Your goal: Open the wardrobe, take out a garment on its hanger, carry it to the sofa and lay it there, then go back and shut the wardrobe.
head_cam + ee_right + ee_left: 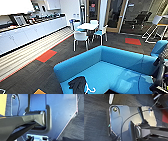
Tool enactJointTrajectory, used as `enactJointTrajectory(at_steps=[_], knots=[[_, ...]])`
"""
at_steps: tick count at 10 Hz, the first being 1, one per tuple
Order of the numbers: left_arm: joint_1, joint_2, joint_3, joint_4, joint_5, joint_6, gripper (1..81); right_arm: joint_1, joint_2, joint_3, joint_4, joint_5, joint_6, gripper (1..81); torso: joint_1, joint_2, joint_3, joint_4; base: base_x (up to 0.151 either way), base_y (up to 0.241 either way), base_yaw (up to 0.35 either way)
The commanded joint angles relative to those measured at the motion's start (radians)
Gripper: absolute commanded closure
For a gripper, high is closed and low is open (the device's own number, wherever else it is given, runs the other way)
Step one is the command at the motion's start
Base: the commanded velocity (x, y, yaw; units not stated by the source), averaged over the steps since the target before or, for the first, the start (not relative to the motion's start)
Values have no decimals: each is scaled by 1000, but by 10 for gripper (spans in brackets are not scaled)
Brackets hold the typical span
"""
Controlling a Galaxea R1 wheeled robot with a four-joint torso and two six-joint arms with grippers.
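The bright blue sofa [112, 67] takes up the lower right of the head view. The dark garment [78, 85] lies crumpled on its seat near the front left corner. The white hanger [89, 89] pokes out beside the garment, its curved hook resting on the blue cushion. Nothing touches the garment. Dark equipment stands at the right edge of the head view, by the sofa's right end and apart from the garment.
A white table [86, 25] with white chairs [80, 37] stands beyond the sofa. A long white counter [30, 32] runs along the left wall. Dark carpet with an orange tile [46, 55] lies between them. Glass doors and a white frame stand [155, 27] are at the back.
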Motion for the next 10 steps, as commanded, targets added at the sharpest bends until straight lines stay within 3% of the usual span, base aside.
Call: enactJointTrajectory(at_steps=[1,10], knots=[[-7,15,-58,14,31,1,10,19,27,13,-5,-78,-6,10,1,0,0,0,0,0,0],[0,32,-74,21,28,1,10,19,27,13,-5,-78,-6,10,1,-1,0,0,-43,0,0]])
